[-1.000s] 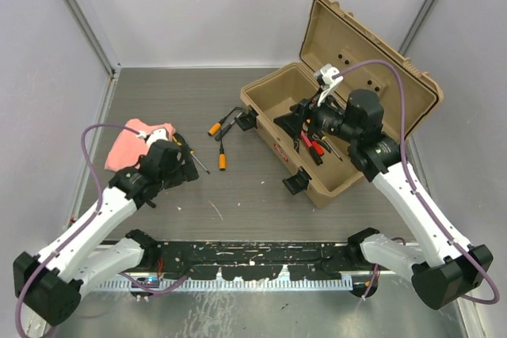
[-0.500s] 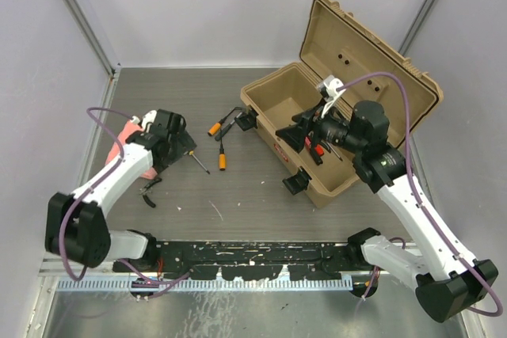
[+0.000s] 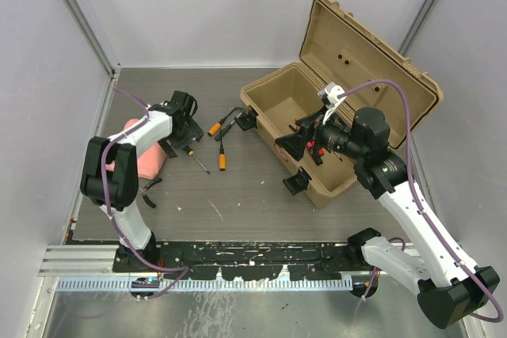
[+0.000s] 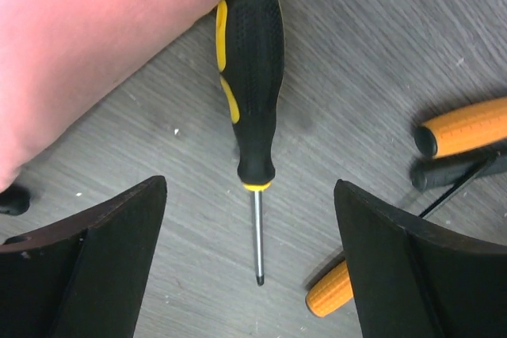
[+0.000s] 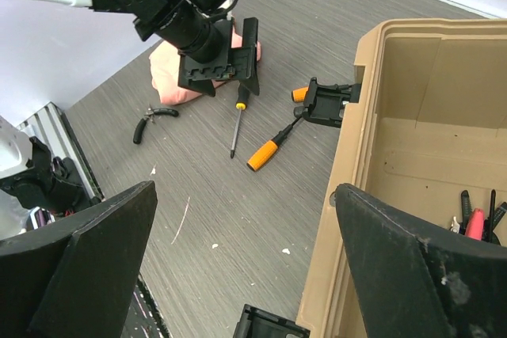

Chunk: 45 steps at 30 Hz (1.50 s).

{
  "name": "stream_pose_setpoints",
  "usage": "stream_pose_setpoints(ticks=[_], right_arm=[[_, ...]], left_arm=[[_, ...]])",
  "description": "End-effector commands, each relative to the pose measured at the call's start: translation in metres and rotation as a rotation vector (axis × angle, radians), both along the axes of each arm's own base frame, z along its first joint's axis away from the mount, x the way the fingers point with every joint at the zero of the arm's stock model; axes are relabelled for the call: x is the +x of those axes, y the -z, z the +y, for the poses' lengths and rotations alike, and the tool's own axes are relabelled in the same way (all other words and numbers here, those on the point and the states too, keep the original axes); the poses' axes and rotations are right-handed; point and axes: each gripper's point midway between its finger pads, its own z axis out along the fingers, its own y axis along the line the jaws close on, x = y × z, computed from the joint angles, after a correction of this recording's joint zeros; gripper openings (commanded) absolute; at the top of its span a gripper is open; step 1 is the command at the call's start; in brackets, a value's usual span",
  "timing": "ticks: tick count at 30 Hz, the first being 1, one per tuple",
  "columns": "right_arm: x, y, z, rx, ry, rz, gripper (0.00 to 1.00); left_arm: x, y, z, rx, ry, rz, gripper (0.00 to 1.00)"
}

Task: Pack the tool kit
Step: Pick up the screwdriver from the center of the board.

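Note:
The tan tool case (image 3: 277, 93) stands open at the right, with red- and black-handled tools (image 5: 474, 223) inside. A black-and-yellow screwdriver (image 4: 249, 93) lies on the table, its handle end touching the pink cloth (image 4: 87, 37). My left gripper (image 4: 253, 275) is open just above it, and its fingers straddle the shaft. It shows in the top view (image 3: 185, 131) too. Two orange-handled screwdrivers (image 3: 223, 160) lie beside the case. Small pliers (image 3: 149, 191) lie at the near left. My right gripper (image 3: 299, 142) is open and empty over the case's front wall. No hammer shows.
The raised case lid (image 3: 372, 61) leans back at the far right. Black latches (image 3: 297, 182) hang from the case's front wall. Grey walls close in the left and back sides. The black rail (image 3: 253, 263) with the arm bases runs along the near edge.
My left gripper has swung away from the near side of the pink cloth, toward the back and right, to above the black-and-yellow screwdriver. My right gripper has barely moved over the case.

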Motion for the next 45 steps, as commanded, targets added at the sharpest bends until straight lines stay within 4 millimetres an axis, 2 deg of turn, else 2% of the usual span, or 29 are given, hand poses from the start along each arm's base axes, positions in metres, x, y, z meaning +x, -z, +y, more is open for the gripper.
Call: stream_pose_setpoints(ticks=[1, 7, 16, 18, 25, 29, 31, 33, 36, 45], right_arm=[[-0.004, -0.017, -0.003, 0.029, 0.012, -0.057, 1.0], [-0.003, -0.019, -0.003, 0.032, 0.016, -0.056, 1.0], [-0.004, -0.012, -0.002, 0.029, 0.003, -0.03, 1.0], [-0.005, -0.012, -0.002, 0.028, 0.003, -0.027, 1.0], [-0.003, -0.009, -0.002, 0.025, 0.013, -0.017, 1.0], [-0.001, -0.008, -0.002, 0.026, 0.015, -0.008, 1.0], [-0.001, -0.006, -0.001, 0.027, 0.015, -0.001, 1.0], [0.001, -0.003, -0.002, 0.027, 0.022, 0.003, 1.0], [0.006, 0.002, -0.005, 0.021, 0.06, 0.015, 1.0], [0.013, 0.005, -0.009, 0.042, 0.109, 0.015, 1.0]], left_arm=[[0.01, 0.002, 0.004, 0.011, -0.014, 0.026, 0.85], [0.016, 0.02, 0.01, 0.028, -0.014, 0.066, 0.75], [0.016, 0.03, 0.016, 0.061, 0.017, 0.091, 0.55], [0.012, 0.033, 0.016, 0.062, 0.024, 0.106, 0.49], [-0.009, 0.046, 0.004, -0.03, 0.052, 0.089, 0.14], [-0.025, 0.054, -0.002, -0.086, 0.066, 0.085, 0.0], [-0.03, 0.055, -0.008, -0.118, 0.1, 0.069, 0.0], [-0.033, 0.05, -0.017, -0.148, 0.171, 0.035, 0.0], [-0.041, 0.038, -0.02, -0.147, 0.231, -0.013, 0.0], [-0.056, -0.029, -0.017, -0.162, 0.316, -0.317, 0.0]])
